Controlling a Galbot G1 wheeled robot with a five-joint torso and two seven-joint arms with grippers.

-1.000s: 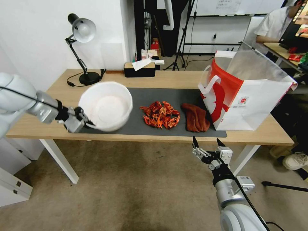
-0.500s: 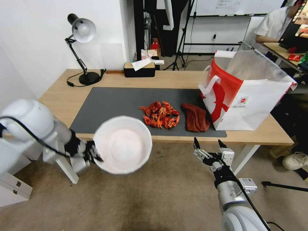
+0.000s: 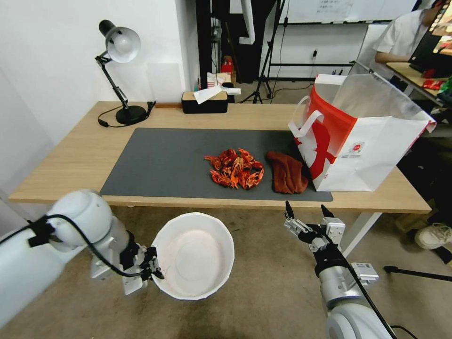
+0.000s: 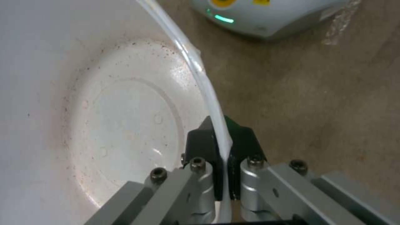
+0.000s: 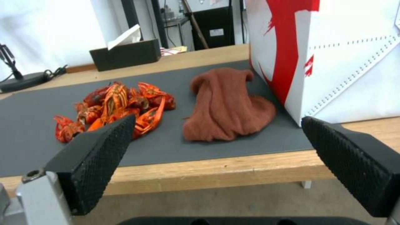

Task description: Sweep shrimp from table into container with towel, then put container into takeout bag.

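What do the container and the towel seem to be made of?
The container: probably thin white plastic, since its rim looks translucent and glossy where the left gripper pinches it. The towel: soft matte rust-brown cloth, apparently knitted or fleecy, lying in limp folds.

Wooden table carries grey mat, lamp, tissue box, bag; mat carries shrimp, towel.
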